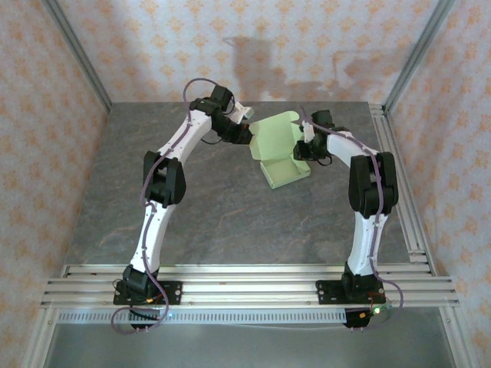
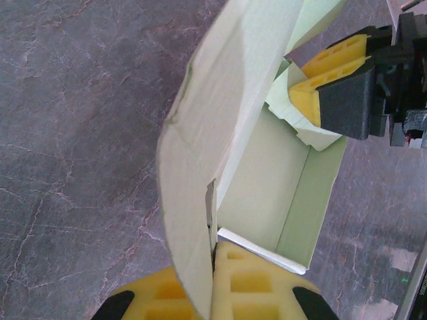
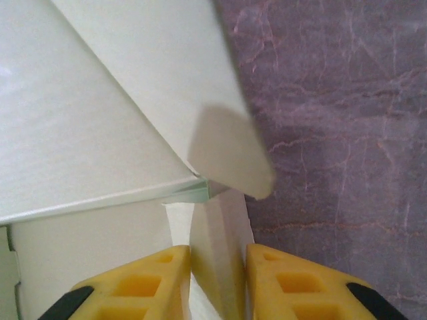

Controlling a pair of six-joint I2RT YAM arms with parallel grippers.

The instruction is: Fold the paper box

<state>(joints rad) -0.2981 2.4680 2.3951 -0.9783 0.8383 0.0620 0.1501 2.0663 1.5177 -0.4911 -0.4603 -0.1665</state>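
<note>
The paper box (image 1: 280, 149), pale green card with raised walls and loose flaps, is at the back middle of the table, between both arms. My left gripper (image 1: 247, 134) is at its left edge. In the left wrist view its yellow fingers (image 2: 253, 287) pinch an upright flap of the paper box (image 2: 267, 173). My right gripper (image 1: 304, 146) is at the box's right side. In the right wrist view a folded side flap of the paper box (image 3: 100, 133) is between the fingers of the right gripper (image 3: 219, 287), which is still part open. The left wrist view also shows the right gripper (image 2: 303, 80) round that flap.
The grey marbled table (image 1: 230, 222) lies open in front of the box. Aluminium rails (image 1: 245, 280) run along the near edge, and another rail (image 1: 399, 176) runs down the right side. Patterned walls close off the back and sides.
</note>
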